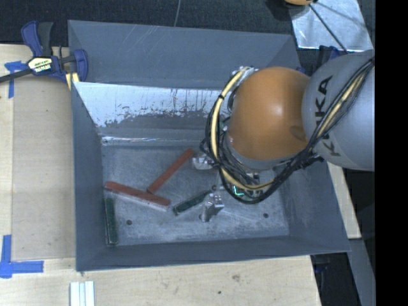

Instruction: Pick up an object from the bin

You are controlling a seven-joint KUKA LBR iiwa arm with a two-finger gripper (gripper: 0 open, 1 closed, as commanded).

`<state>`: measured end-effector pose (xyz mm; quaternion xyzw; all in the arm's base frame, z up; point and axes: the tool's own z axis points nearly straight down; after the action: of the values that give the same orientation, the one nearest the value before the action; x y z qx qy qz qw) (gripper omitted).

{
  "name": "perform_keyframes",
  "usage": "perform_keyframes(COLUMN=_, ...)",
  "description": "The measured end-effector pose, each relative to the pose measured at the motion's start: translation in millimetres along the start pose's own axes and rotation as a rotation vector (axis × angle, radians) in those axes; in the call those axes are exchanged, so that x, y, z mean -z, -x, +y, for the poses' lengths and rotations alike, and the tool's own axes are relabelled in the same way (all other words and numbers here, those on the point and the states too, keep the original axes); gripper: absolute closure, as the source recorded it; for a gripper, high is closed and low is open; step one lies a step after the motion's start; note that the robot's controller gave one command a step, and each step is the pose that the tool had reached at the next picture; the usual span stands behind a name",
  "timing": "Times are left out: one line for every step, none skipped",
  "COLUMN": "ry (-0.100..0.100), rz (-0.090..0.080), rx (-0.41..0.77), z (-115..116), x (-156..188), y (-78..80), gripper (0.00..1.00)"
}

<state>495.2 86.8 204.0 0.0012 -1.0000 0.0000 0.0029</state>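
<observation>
My gripper (208, 184) hangs low over the right-middle of the bin floor, under the arm's orange cover. It is open, with one metal fingertip (203, 162) toward the back and the other (213, 207) toward the front, and nothing between them. A short dark green stick (189, 203) lies slanted on the floor, its right end touching or just beside the front fingertip. A reddish-brown stick (170, 171) lies diagonally to the left, its upper end close to the back fingertip. A second, longer reddish-brown stick (136, 194) lies below it, almost level.
A dark green bar (111, 220) lies along the foot of the bin's left wall. The arm and its orange cover hide the right part of the floor. Sloping grey walls ring the floor on all sides.
</observation>
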Motion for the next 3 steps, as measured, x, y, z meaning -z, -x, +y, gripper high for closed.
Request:
perform_keyframes(ry=0.001, rz=-0.008, rx=-0.003, z=0, x=4, y=1.8, gripper=0.00)
perform_keyframes(ry=0.004, rz=-0.005, rx=0.307, z=-19, x=-121, y=60.7, gripper=1.00)
perform_keyframes(ry=0.002, rz=-0.032, rx=0.303, z=-21, x=-126, y=63.4, gripper=0.00)
